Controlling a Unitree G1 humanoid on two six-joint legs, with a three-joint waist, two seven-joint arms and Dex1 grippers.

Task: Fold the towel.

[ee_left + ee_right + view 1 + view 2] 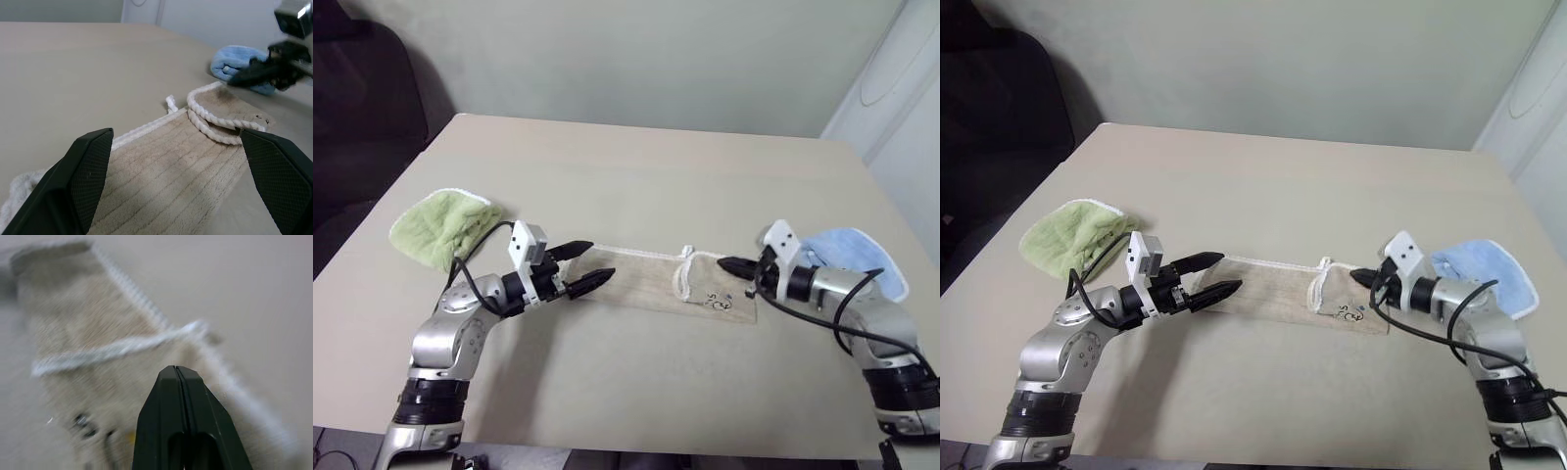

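I see the towel folded into a long strip mid-tabletop; its embroidered mark is too small to read. My left gripper is spread wide over the towel's left end. My right gripper is pinched together, empty, at the right end.

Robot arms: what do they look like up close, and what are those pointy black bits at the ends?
Both arms are silvery grey metal with black joint bands and loose black cables looping alongside. Each wrist carries a small white box. The left gripper and right gripper end in two black tapered jaws, finely textured on their inner faces.
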